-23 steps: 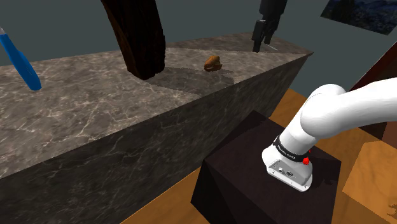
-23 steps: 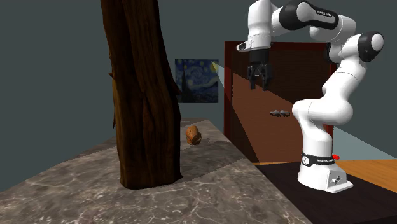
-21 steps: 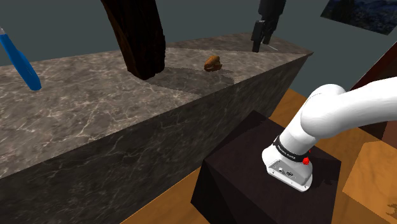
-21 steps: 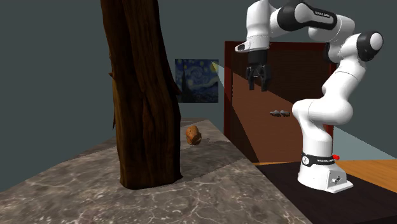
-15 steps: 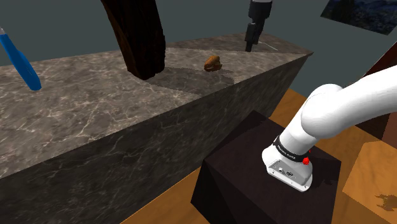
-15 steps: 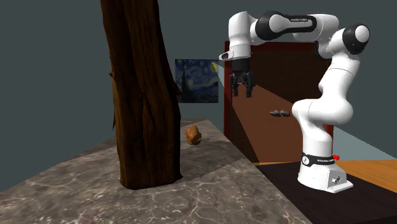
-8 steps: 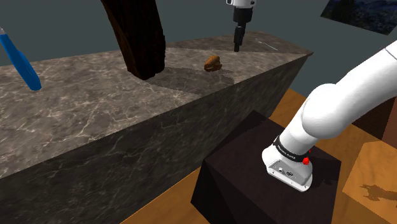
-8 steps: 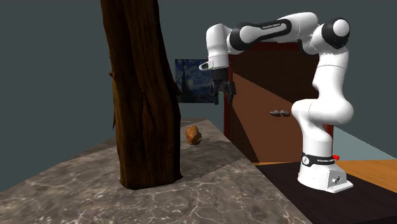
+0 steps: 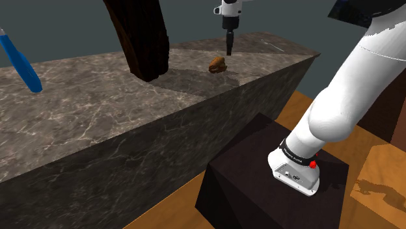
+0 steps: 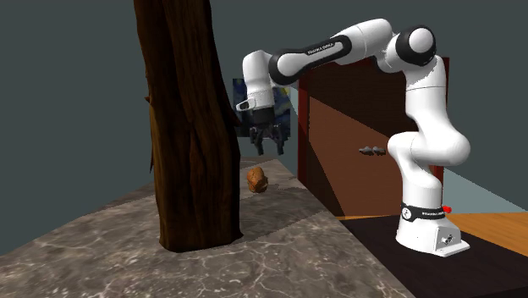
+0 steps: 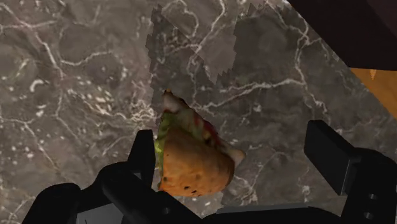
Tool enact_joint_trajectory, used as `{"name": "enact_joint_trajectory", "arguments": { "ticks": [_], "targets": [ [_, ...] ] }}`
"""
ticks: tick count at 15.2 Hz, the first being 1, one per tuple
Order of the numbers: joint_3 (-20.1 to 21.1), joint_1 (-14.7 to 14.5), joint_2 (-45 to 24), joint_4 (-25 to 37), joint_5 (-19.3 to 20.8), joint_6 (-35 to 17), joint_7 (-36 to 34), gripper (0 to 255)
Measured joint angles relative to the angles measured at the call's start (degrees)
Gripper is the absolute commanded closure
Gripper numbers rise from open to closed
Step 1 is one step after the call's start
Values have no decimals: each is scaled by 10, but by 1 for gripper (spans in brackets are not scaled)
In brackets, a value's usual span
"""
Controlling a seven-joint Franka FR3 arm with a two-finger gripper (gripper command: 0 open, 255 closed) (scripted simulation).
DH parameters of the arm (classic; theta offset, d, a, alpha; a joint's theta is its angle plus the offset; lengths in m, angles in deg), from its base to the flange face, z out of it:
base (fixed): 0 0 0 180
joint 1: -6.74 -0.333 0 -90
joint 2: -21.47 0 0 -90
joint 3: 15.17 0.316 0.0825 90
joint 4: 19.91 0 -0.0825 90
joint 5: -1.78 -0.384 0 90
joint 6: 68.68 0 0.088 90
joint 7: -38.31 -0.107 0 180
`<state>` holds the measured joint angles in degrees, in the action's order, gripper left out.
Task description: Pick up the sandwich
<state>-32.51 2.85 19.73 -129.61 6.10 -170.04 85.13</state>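
While walls (image 9: 65, 26) are grey, a sandwich (image 9: 217, 64) tops the veined counter (image 9: 130, 110).

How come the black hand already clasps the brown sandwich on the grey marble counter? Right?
No: the black hand is open, hanging above the brown sandwich on the grey marble counter, not touching it; the second exterior view shows the gap.

- The tree trunk (image 10: 190, 127) is cut off by the top edge in both exterior views.
- A blue object (image 9: 19, 62) runs off the shoulder view's left edge; I cannot tell what it is.
- The painting (image 10: 287, 110) sits mostly behind the arm (image 10: 338, 46).
- On the wrist view, the near end of the sandwich (image 11: 191, 156) is in view, and no finger touches it.
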Motion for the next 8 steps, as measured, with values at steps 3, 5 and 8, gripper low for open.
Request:
{"name": "enact_joint_trajectory", "arguments": {
  "ticks": [3,5,8],
  "targets": [
    [1,5,-73,64,-22,2,53,0],
    [2,7,-87,69,-26,-4,62,0],
    [2,8,-95,57,-28,-24,65,0]
  ]
}}
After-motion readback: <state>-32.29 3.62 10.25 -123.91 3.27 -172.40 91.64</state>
